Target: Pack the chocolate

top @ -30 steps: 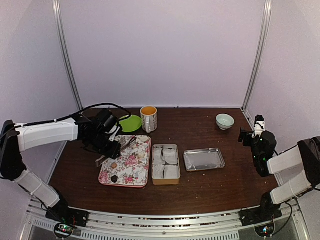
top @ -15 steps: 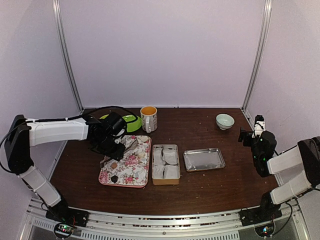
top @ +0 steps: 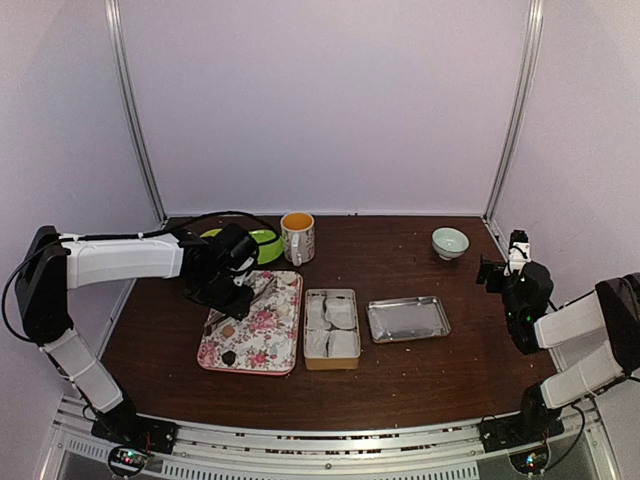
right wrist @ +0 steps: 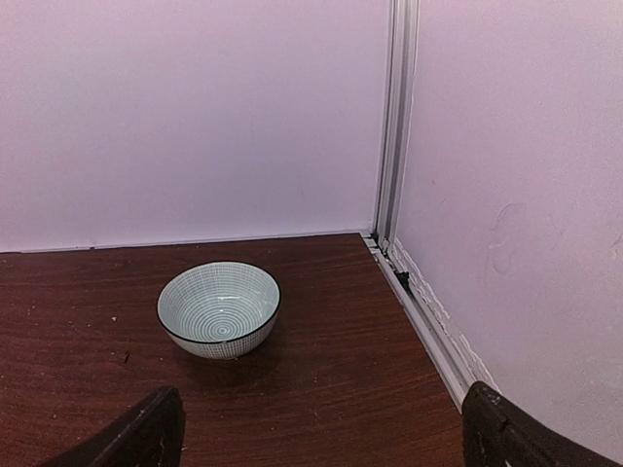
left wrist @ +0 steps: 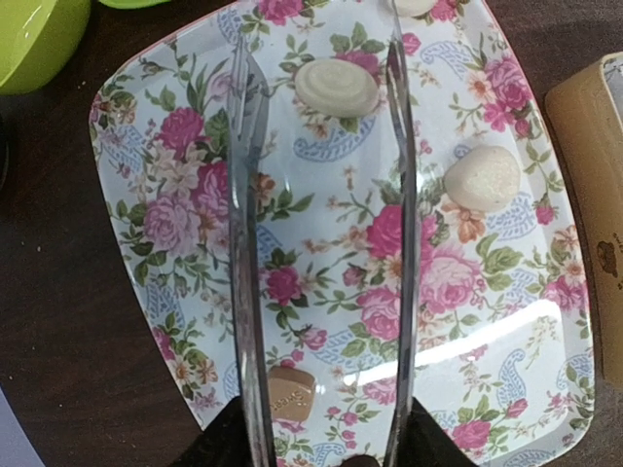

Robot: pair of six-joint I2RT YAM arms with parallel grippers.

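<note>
Approach step: left tool (top: 230,293) clenched on tongs (left wrist: 245,243) above floral tray (top: 285,335); chocolate (top: 229,356) lies at tray's near end, not gripped. Next: tong tips must straddle it. Right tool (right wrist: 326,428) released

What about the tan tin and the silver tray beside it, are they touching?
Apart. The top view shows a strip of dark table between the tan tin and the silver tray along their facing sides.

Tin (left wrist: 594,214) cut off at the edge — chocolate (top: 229,356) low in the view.
</note>
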